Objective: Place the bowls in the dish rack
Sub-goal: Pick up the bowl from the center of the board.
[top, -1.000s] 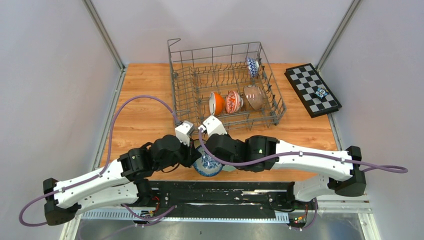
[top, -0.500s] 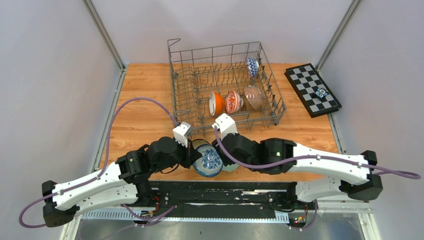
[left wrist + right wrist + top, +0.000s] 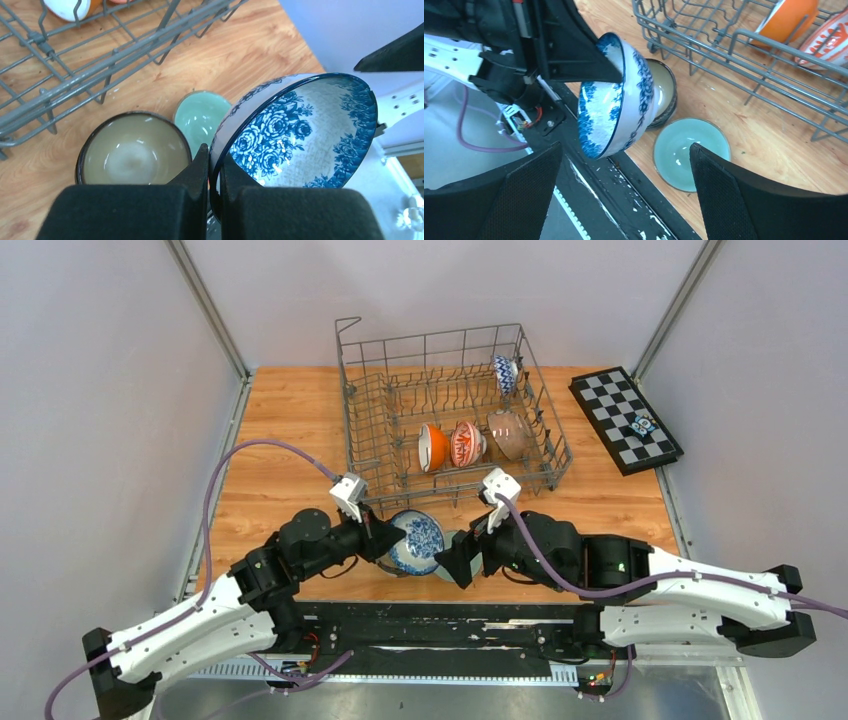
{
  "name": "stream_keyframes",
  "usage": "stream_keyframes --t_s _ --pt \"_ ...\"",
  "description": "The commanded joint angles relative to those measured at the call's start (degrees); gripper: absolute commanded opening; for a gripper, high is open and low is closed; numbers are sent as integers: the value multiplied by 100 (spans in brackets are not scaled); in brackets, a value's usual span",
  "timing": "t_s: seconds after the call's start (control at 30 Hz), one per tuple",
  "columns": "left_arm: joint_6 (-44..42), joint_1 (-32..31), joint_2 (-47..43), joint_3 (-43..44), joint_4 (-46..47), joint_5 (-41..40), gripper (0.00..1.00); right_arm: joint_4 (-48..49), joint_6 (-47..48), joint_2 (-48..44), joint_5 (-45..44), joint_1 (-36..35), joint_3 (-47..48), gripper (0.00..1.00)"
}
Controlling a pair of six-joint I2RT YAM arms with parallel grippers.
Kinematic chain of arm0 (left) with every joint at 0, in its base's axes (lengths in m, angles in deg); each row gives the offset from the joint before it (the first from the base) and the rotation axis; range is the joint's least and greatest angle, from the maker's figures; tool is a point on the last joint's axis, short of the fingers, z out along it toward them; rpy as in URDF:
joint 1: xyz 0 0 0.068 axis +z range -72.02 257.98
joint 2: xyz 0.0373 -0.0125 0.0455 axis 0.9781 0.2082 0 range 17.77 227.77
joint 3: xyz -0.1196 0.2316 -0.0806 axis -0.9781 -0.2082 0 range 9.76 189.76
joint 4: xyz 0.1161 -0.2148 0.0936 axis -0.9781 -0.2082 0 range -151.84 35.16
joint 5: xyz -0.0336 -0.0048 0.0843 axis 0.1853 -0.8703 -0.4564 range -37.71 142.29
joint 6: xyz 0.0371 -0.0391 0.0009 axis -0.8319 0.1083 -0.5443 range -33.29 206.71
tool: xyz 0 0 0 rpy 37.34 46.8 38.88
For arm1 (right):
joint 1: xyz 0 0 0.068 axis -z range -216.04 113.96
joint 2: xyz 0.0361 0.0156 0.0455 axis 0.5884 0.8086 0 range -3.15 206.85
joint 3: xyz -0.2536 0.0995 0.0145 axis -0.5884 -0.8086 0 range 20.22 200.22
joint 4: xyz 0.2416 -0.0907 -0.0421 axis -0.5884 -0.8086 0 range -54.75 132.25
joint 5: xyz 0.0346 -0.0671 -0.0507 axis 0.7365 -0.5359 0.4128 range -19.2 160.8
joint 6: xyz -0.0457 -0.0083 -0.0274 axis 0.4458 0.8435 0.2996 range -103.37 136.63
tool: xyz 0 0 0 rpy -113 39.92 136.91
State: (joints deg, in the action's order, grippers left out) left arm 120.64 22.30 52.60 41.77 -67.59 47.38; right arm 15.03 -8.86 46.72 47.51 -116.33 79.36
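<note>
The right hand now stands open, its hold released, so the left hand alone pinches the blue-and-white bowl by its rim, ready for the dish rack.

It was a robotics lab test cell: 2 machines, left arm and right arm, bolted by a wooden table, walled with plain grey panels on metal posts, purple cables trailing loose.

dark-rimmed beige bowl half hidden behind blue-white bowl; orange bowl cut by top edge.
</note>
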Motion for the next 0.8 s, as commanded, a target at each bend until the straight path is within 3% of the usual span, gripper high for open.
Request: stream_keyframes --t_s 0.0,0.43,0.77 --pt "274 320 -287 -124 1210 610 0 659 -24 -189 386 62 -260 98" --pt "1283 1233 -591 -717 2904 1893 0 1686 -135 -323 822 118 -599 99" --pt "1586 1314 -609 -809 3352 2076 0 2235 -58 -372 861 117 -697 100"
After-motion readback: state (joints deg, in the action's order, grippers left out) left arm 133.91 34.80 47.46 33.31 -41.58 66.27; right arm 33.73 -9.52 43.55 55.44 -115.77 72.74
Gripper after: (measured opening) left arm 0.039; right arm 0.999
